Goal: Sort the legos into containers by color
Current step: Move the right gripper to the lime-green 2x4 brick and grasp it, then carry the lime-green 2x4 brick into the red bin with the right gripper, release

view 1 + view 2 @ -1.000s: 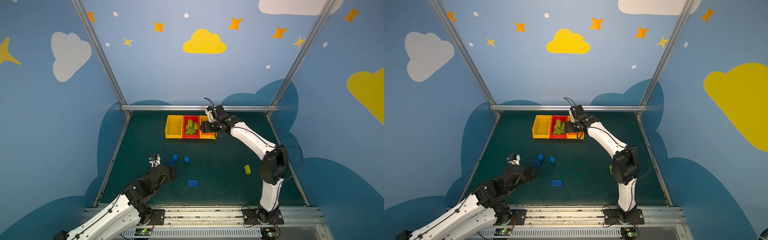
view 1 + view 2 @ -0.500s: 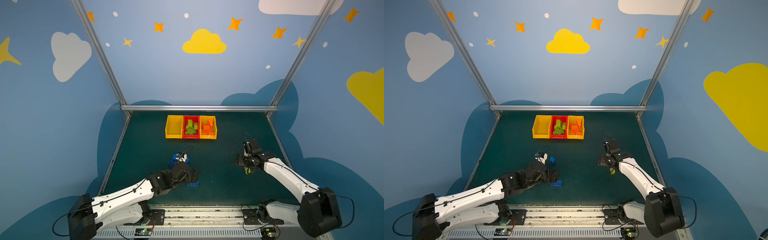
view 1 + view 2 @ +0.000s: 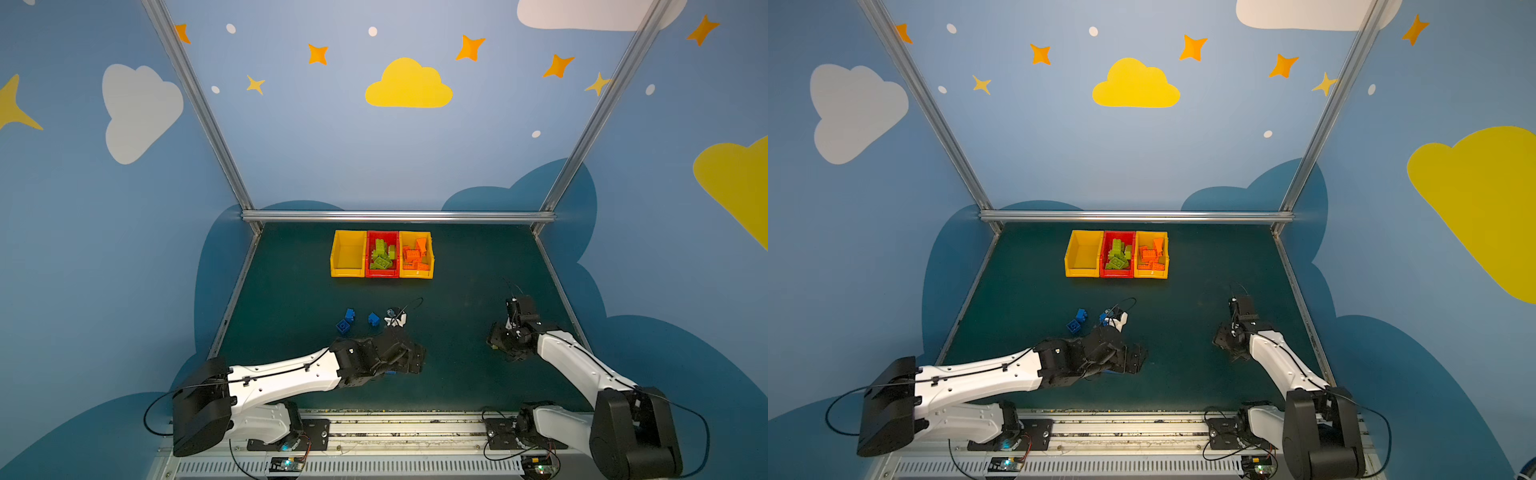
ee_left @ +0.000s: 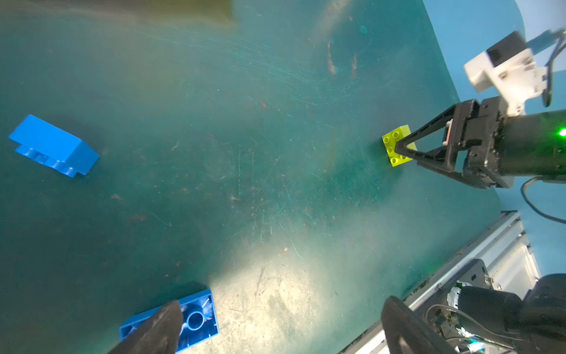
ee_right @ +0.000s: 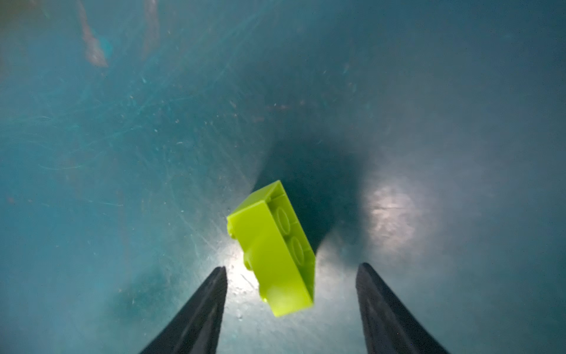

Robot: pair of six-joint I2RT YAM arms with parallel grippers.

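Note:
Three containers stand in a row at the back: an empty yellow one (image 3: 348, 254), a red one (image 3: 382, 272) with lime legos, a yellow one (image 3: 416, 273) with orange legos. Three blue legos (image 3: 350, 314) lie left of centre. My left gripper (image 4: 281, 302) is open near the front; one fingertip (image 4: 165, 321) overlaps an upturned blue brick (image 4: 199, 318), which peeks out under the gripper (image 3: 390, 372) in a top view. My right gripper (image 5: 292, 267) is open at the right, its fingers either side of a lime brick (image 5: 275, 254) on its side, not touching it.
The table's front rail (image 4: 477, 254) runs close beside the left gripper's outer finger. Another blue brick (image 4: 55, 150) lies farther off in the left wrist view. The metal frame (image 3: 557, 291) borders the mat just right of the right arm.
My right arm left the bins and came down over the lime brick at the right. My left arm swung right from the table's left side to the flat blue brick near the front.

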